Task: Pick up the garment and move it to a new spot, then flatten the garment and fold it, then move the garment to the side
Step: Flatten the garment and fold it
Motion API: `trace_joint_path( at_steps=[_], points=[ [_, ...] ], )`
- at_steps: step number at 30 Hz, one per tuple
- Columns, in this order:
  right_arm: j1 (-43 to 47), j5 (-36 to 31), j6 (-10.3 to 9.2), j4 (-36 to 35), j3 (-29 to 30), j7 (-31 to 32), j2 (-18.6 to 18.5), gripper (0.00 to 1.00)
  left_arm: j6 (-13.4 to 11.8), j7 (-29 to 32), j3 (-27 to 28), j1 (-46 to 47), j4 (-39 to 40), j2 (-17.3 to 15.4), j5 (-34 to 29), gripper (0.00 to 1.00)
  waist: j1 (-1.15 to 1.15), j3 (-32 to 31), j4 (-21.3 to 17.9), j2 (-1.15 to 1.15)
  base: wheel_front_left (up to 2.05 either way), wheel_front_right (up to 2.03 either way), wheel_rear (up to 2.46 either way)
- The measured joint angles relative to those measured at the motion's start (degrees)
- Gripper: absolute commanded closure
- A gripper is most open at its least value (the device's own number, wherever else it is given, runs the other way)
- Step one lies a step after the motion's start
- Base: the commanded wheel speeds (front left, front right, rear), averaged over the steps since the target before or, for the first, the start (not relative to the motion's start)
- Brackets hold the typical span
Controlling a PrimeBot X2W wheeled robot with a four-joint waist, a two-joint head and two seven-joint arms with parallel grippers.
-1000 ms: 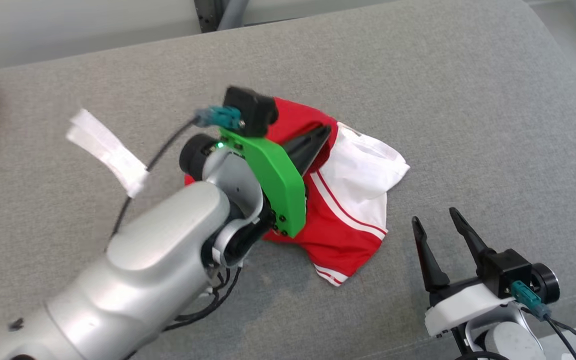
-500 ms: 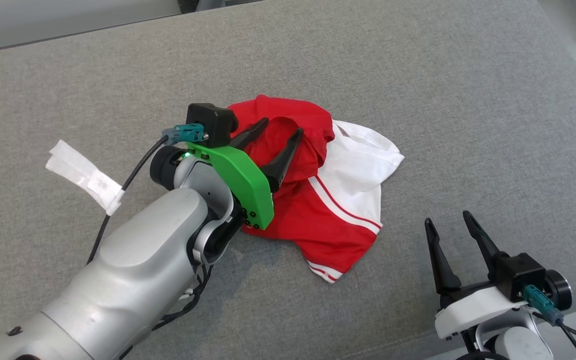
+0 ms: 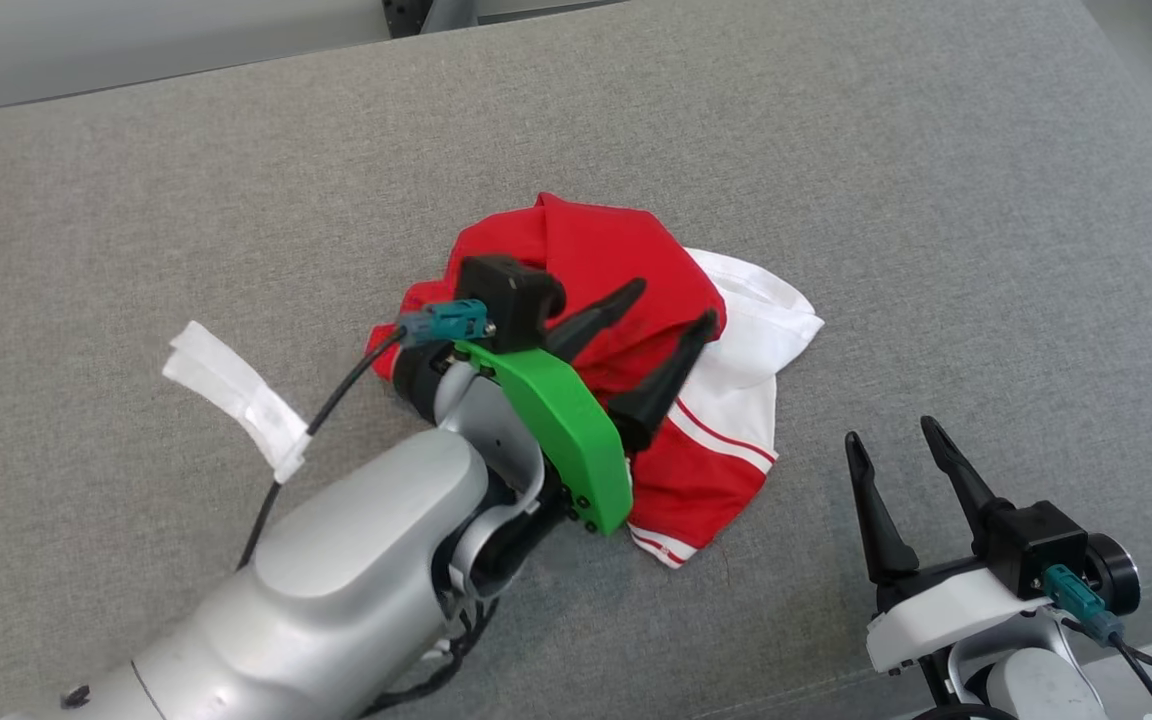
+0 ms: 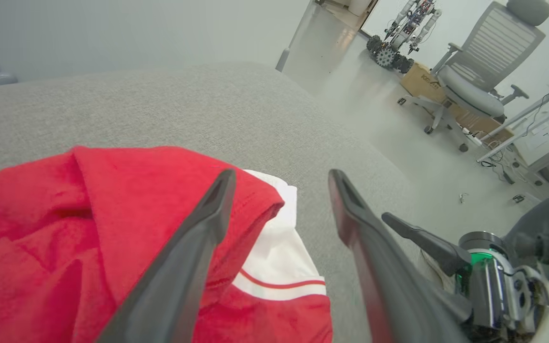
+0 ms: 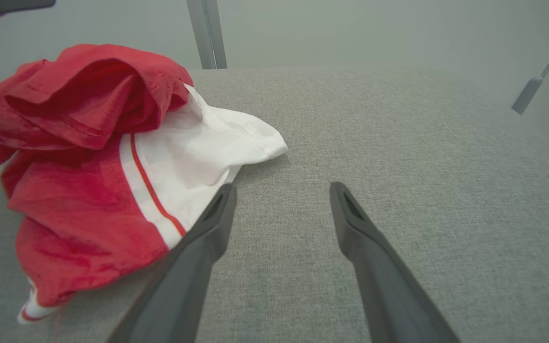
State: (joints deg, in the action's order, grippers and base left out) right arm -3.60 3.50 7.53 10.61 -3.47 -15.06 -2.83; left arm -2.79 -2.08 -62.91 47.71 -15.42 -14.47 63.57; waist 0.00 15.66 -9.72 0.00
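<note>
Hovering low over the garment [image 3: 586, 240] with the left gripper [image 3: 674, 303], fingers spread wide, pinching nothing, tips pointing away and to the right across the red folds. Lying bunched near the middle of the grey cushion [image 3: 886, 150]: red heap on the left and far side, white panel with thin red stripes spilling out to the right, a striped hem corner pointing back toward the robot. Showing no clean long axis (too crumpled for that), the lump being about as wide as it is deep in the head view. Sitting directly under and ahead of the left fingers, so lying closest to the left arm by a clear margin.

Waiting at the lower right with the right gripper [image 3: 889, 432], also spread and empty, fingers pointing up the view, off the cloth but near it. Looking from its wrist camera, seeing the white flap up and to the left of the fingertips, with bare cushion straight ahead.

Judging the flattening step as the one at hand, nothing being unfolded so far. Probably calling for a pinch on the red edge from the left and a reach up-left to the white flap or hem corner from the right, then pulling apart. Risking a grab through several layers at once, given how thickly the red part is folded over itself.
</note>
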Motion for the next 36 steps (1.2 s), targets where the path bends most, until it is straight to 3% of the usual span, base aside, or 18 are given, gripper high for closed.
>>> trace_joint_path(
  at_steps=[8,28,34,36],
  points=[
    [-0.1,0.1,0.0,-0.2,-0.1,0.0,0.0,0.0,-2.5,2.8,-2.3,-3.3,6.6,0.0,0.9,0.0,0.0,1.0,-0.5,0.0,0.0,0.0,0.0],
    [-1.4,2.5,0.0,-0.7,-0.8,0.0,0.0,0.0,-4.9,1.0,0.1,-1.7,-2.6,2.6,1.3,0.0,0.0,3.9,-4.8,0.0,0.0,0.0,0.0],
    [-1.4,2.9,0.0,-0.7,-1.0,0.0,0.0,0.0,-6.0,-0.5,1.7,-1.3,-5.0,3.4,1.8,0.32,0.01,3.7,-5.4,0.0,0.0,0.0,0.0],
    [-1.4,2.9,0.0,-0.7,-1.0,0.0,0.0,0.0,-6.3,-0.6,1.9,-1.3,-5.5,3.7,1.9,0.53,0.0,3.5,-5.6,0.0,0.0,0.0,0.0]
  ],
)
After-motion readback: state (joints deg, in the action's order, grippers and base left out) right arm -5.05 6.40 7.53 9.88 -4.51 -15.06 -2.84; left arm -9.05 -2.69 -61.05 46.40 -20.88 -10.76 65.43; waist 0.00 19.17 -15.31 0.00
